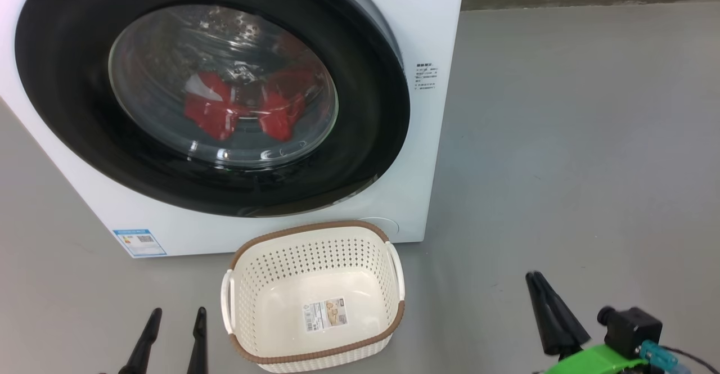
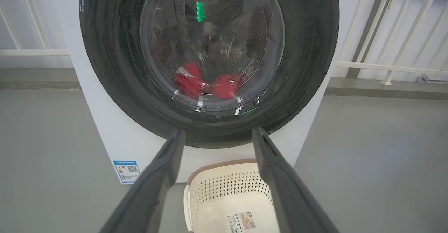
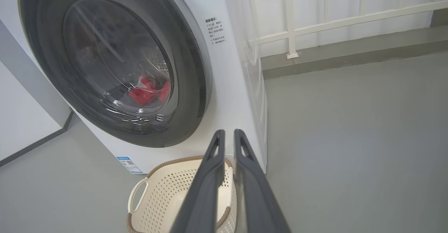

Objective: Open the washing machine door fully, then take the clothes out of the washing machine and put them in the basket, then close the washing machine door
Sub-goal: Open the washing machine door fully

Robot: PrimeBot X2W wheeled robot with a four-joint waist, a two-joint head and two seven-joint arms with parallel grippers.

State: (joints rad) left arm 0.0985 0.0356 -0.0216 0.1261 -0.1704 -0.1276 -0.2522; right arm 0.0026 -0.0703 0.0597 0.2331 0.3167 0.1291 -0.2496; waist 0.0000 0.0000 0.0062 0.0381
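**Grippers empty near the basket, door closed on the clothes**

Nearest the camera, the left gripper hung just left of the basket. Its two fingers stood wide apart, holding and touching nothing. The right gripper sat well to the right of the basket. Its fingers were drawn almost together, with only a thin slit between them in the right wrist view, and they gripped nothing.

The basket itself stood on the grey floor with nothing in it but its label sticker. Just behind the basket rose the washing machine, with its washing machine door closed flat against the front. Beyond the basket, through the glass, the red clothes lay low in the drum.
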